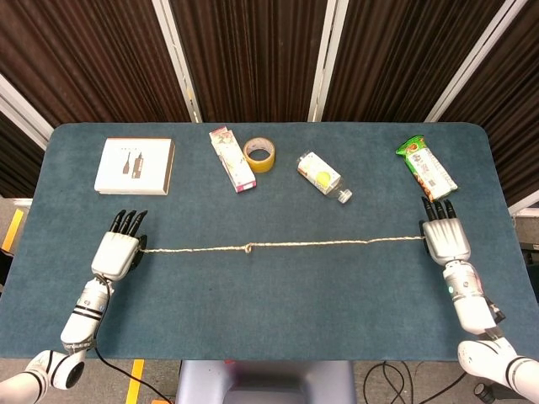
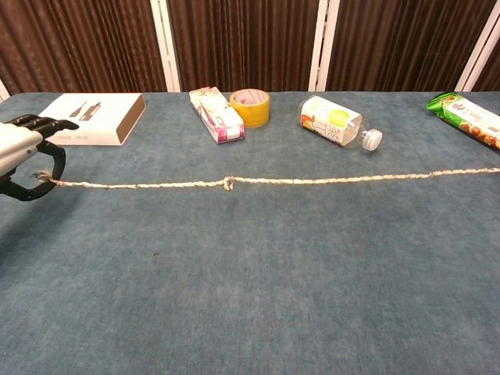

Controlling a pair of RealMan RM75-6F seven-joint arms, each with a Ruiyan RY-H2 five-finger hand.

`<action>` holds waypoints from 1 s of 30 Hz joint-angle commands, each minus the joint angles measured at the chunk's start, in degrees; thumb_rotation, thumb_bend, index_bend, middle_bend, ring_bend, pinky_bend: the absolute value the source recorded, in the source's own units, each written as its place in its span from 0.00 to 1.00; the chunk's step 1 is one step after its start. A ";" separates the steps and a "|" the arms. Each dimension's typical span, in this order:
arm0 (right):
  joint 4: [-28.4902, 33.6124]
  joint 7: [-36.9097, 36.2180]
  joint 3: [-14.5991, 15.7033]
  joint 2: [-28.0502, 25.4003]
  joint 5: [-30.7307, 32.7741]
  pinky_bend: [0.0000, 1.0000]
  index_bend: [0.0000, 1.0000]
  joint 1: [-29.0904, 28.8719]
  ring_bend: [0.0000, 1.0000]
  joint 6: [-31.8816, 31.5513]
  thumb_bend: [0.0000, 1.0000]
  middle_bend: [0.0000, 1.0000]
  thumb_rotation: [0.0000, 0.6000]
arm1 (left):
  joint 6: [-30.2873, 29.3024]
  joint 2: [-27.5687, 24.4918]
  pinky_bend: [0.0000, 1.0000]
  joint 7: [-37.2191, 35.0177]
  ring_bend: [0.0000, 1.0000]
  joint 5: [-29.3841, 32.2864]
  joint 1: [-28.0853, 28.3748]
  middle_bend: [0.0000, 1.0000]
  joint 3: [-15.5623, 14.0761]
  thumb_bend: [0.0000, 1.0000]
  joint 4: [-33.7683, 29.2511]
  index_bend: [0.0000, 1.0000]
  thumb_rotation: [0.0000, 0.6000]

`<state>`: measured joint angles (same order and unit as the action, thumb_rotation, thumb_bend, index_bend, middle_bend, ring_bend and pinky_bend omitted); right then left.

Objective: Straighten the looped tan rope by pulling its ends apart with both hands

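Note:
The tan rope (image 1: 320,244) stretches in a nearly straight line across the blue table, with a small tight knot (image 1: 248,247) left of its middle; the knot (image 2: 228,183) also shows in the chest view on the rope (image 2: 351,179). My left hand (image 1: 117,251) grips the rope's left end near the table's left side, and in the chest view that left hand (image 2: 22,156) pinches the frayed tip. At the far right my right hand (image 1: 444,238) holds the other end. The chest view does not show the right hand.
Along the table's far side lie a white box (image 1: 135,166), a pink carton (image 1: 232,158), a yellow tape roll (image 1: 259,154), a lying bottle (image 1: 321,175) and a green snack packet (image 1: 426,168). The table edge (image 1: 25,252) is well clear of the left hand.

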<state>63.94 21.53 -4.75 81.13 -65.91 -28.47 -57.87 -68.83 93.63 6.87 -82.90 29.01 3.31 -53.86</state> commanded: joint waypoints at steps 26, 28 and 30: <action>-5.61 -0.29 -0.34 1.07 0.39 0.00 0.70 2.00 0.00 2.70 0.57 0.00 1.00 | 3.26 3.21 0.07 -3.03 0.00 -0.04 0.36 0.05 -0.13 0.46 6.86 0.61 1.00; -6.07 -0.10 -0.35 1.38 0.45 0.00 0.69 2.00 0.00 3.03 0.57 0.00 1.00 | 3.66 3.47 0.07 -3.24 0.00 -0.02 0.41 0.05 -0.19 0.46 7.16 0.61 1.00; -6.55 0.10 -0.28 1.80 0.45 0.00 0.68 1.96 0.00 3.41 0.57 0.00 1.00 | 4.19 3.67 0.07 -3.01 0.00 -0.13 0.50 0.05 -0.45 0.46 7.64 0.60 1.00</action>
<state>57.50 21.54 -5.07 82.82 -65.47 -26.49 -54.58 -64.84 97.18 3.77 -82.98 29.45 2.98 -46.42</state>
